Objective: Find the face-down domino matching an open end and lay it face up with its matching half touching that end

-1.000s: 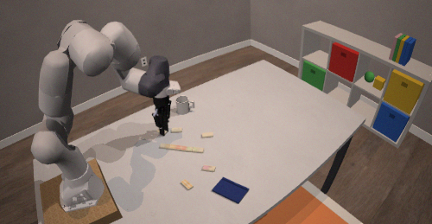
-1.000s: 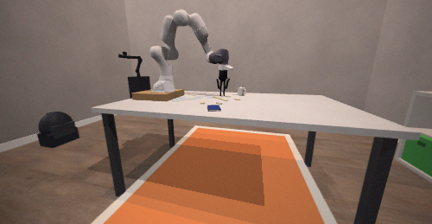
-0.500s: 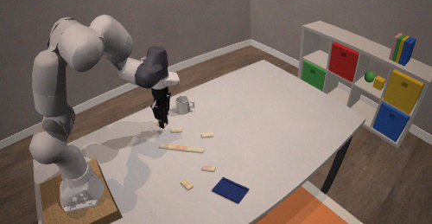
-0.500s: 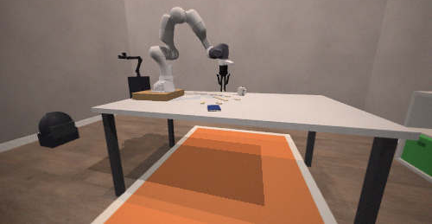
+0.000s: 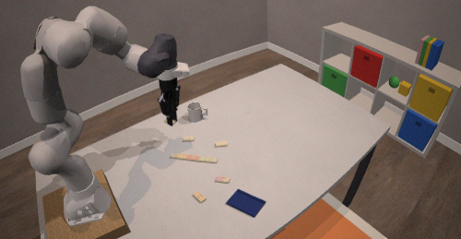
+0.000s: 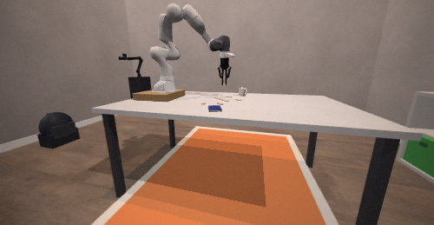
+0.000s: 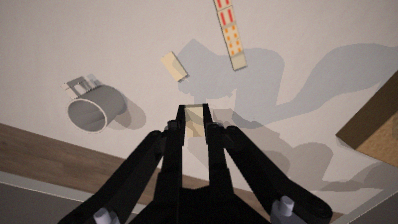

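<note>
White and jointed, the arm [image 5: 62, 43] [image 6: 166, 28] [image 7: 194, 210] reaches over the table in the top view, its black gripper [image 5: 171, 123] [image 6: 224, 83] [image 7: 194, 112] pointing down with a pale domino [image 7: 194, 117] at the tips. The domino line [image 5: 194, 158] [image 7: 232, 40] lies straight on the tabletop [image 5: 286, 117] [image 6: 278, 106] [image 7: 150, 30], with two plain-backed dominoes, one [image 5: 188, 138] [image 7: 174, 66] nearer the gripper and another [image 5: 221, 144], apart from it on the mug's side. Opposite them lie a pink-marked domino [image 5: 222, 180] and an orange-marked domino [image 5: 199, 197], near a navy tray [image 5: 246, 203] [image 6: 214, 109]. From the exterior, the claw hangs above the tabletop, left of the grey mug [image 6: 243, 91] [image 7: 95, 110] (the pieces below look tiny from there). Through the wrist camera, the fingers are closed around the pale domino, which shows between them; its value I cannot tell. The line's nearer end is a blank half, beside a half with orange pips; red marks follow farther along.
</note>
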`<state>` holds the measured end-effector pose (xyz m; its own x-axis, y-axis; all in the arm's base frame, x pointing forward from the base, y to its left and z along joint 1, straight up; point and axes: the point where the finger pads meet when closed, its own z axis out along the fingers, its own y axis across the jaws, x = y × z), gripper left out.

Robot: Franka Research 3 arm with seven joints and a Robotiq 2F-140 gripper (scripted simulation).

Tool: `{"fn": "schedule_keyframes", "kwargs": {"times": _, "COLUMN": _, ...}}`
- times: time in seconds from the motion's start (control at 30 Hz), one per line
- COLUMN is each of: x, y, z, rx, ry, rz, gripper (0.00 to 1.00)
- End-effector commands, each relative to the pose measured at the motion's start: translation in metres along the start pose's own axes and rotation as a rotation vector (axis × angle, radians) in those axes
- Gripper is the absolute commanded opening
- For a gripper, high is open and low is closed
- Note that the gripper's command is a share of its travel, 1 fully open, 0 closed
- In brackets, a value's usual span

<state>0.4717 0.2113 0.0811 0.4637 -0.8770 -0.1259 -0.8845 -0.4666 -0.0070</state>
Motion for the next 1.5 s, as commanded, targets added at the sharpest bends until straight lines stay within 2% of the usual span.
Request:
{"fn": "schedule_keyframes", "kwargs": {"times": 0.0, "x": -0.003, "y": 0.008, "z": -0.008, "rx": -0.019, "ry": -0.015, "rz": -0.039, "gripper": 0.22}}
{"fn": "schedule_keyframes", "kwargs": {"times": 0.27, "x": -0.003, "y": 0.007, "z": -0.010, "rx": -0.019, "ry": -0.015, "rz": -0.039, "gripper": 0.22}}
{"fn": "schedule_keyframes", "kwargs": {"times": 0.33, "x": 0.006, "y": 0.002, "z": -0.014, "rx": -0.014, "ry": -0.019, "rz": -0.042, "gripper": 0.22}}
{"fn": "schedule_keyframes", "kwargs": {"times": 0.4, "x": 0.036, "y": -0.011, "z": -0.026, "rx": 0.000, "ry": -0.026, "rz": -0.051, "gripper": 0.22}}
{"fn": "schedule_keyframes", "kwargs": {"times": 0.47, "x": 0.082, "y": -0.023, "z": -0.041, "rx": 0.018, "ry": -0.033, "rz": -0.060, "gripper": 0.22}}
{"fn": "schedule_keyframes", "kwargs": {"times": 0.6, "x": 0.157, "y": -0.023, "z": -0.055, "rx": 0.029, "ry": -0.028, "rz": -0.061, "gripper": 0.22}}
{"fn": "schedule_keyframes", "kwargs": {"times": 0.7, "x": 0.218, "y": -0.011, "z": -0.061, "rx": 0.003, "ry": -0.018, "rz": -0.048, "gripper": 0.22}}
{"fn": "schedule_keyframes", "kwargs": {"times": 0.77, "x": 0.218, "y": -0.011, "z": -0.061, "rx": 0.003, "ry": -0.018, "rz": -0.048, "gripper": 0.22}}
{"fn": "schedule_keyframes", "kwargs": {"times": 0.8, "x": 0.272, "y": 0.002, "z": -0.064, "rx": -0.006, "ry": -0.017, "rz": -0.044, "gripper": 0.22}}
{"fn": "schedule_keyframes", "kwargs": {"times": 0.93, "x": 0.339, "y": 0.022, "z": -0.067, "rx": -0.019, "ry": -0.015, "rz": -0.039, "gripper": 0.22}}
{"fn": "schedule_keyframes", "kwargs": {"times": 1.07, "x": 0.411, "y": 0.053, "z": -0.067, "rx": -0.022, "ry": -0.004, "rz": -0.034, "gripper": 0.22}}
{"fn": "schedule_keyframes", "kwargs": {"times": 1.1, "x": 0.421, "y": 0.059, "z": -0.069, "rx": -0.024, "ry": 0.005, "rz": -0.029, "gripper": 0.22}}
{"fn": "schedule_keyframes", "kwargs": {"times": 1.17, "x": 0.424, "y": 0.060, "z": -0.079, "rx": -0.030, "ry": 0.038, "rz": -0.012, "gripper": 0.22}}
{"fn": "schedule_keyframes", "kwargs": {"times": 1.27, "x": 0.432, "y": 0.062, "z": -0.106, "rx": -0.045, "ry": 0.129, "rz": 0.034, "gripper": 0.22}}
{"fn": "schedule_keyframes", "kwargs": {"times": 1.33, "x": 0.432, "y": 0.062, "z": -0.106, "rx": -0.045, "ry": 0.129, "rz": 0.034, "gripper": 0.22}}
{"fn": "schedule_keyframes", "kwargs": {"times": 1.4, "x": 0.440, "y": 0.064, "z": -0.134, "rx": -0.054, "ry": 0.223, "rz": 0.080, "gripper": 0.22}}
{"fn": "schedule_keyframes", "kwargs": {"times": 1.47, "x": 0.447, "y": 0.067, "z": -0.169, "rx": -0.060, "ry": 0.346, "rz": 0.137, "gripper": 0.22}}
